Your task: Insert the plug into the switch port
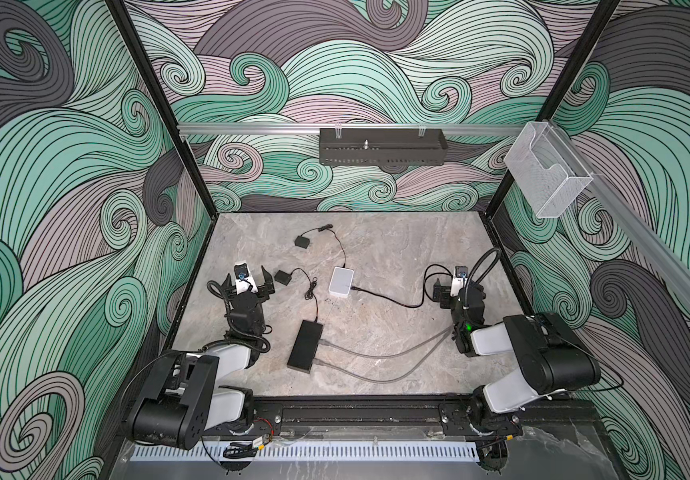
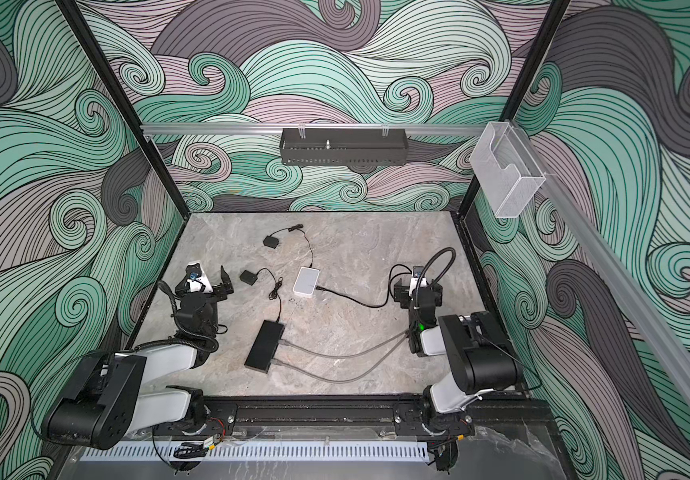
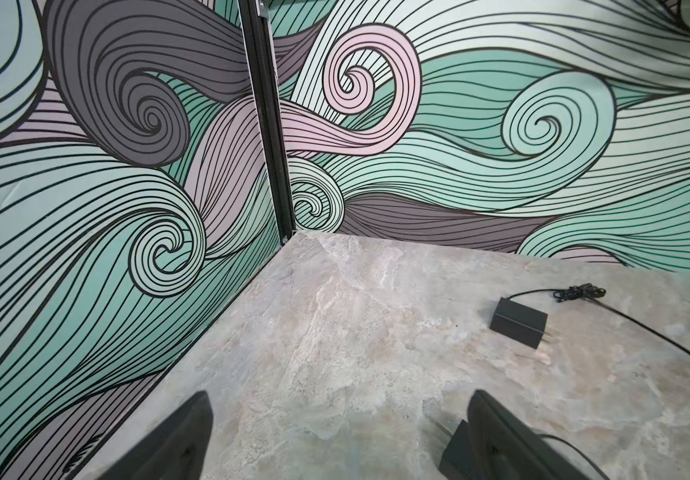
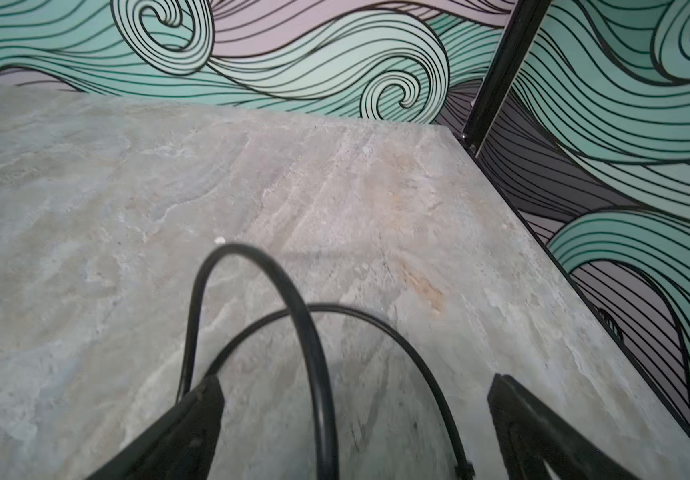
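We saw the matte white, round-cornered switch (image 1: 341,282) lying flat near the centre of the marbled, stone-textured tabletop (image 1: 397,245). The small black plug (image 1: 356,287) lay at the switch's lower right edge, though we could not tell whether it was seated in a port. Its thin, glossy black cable (image 1: 389,299) curved off to the right of the frame. The left fingers (image 3: 185,432), dark and wedge-shaped, were spread wide and held nothing, and a blocky black adapter (image 1: 282,276) sat just beside them. The right fingers (image 4: 193,415) were equally wide apart, with loops of black cord arching between them unpinched. A slim rectangular black box (image 1: 305,351) lay lower centre, trailing two smooth grey cables (image 1: 385,356).
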`<act>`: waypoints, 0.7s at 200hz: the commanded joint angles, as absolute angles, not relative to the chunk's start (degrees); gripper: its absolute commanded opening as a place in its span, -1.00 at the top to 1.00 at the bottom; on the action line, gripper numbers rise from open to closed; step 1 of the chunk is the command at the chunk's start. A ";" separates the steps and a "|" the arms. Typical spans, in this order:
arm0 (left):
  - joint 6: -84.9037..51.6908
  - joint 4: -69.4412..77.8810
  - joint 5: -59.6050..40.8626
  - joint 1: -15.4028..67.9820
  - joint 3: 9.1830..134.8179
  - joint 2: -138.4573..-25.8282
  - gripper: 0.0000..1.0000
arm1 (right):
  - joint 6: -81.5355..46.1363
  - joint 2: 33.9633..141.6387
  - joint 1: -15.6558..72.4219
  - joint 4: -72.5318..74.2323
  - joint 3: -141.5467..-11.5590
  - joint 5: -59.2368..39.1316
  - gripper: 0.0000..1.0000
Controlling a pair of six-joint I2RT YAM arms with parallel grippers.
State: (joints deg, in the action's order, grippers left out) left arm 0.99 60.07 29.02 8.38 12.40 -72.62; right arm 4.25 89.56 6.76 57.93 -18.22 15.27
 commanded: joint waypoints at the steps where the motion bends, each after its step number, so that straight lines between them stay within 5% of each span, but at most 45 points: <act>1: 2.85 57.68 31.51 8.49 14.06 -71.58 -0.95 | 1.73 88.63 4.06 50.80 -22.36 10.06 -0.99; 140: 0.80 58.17 31.83 7.38 11.61 -69.33 -0.97 | 1.85 88.20 3.92 50.32 -22.31 9.47 -0.99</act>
State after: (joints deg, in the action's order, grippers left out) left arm 0.86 58.67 32.93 7.88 11.11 -70.78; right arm 2.52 88.73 3.84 49.89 -22.46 10.04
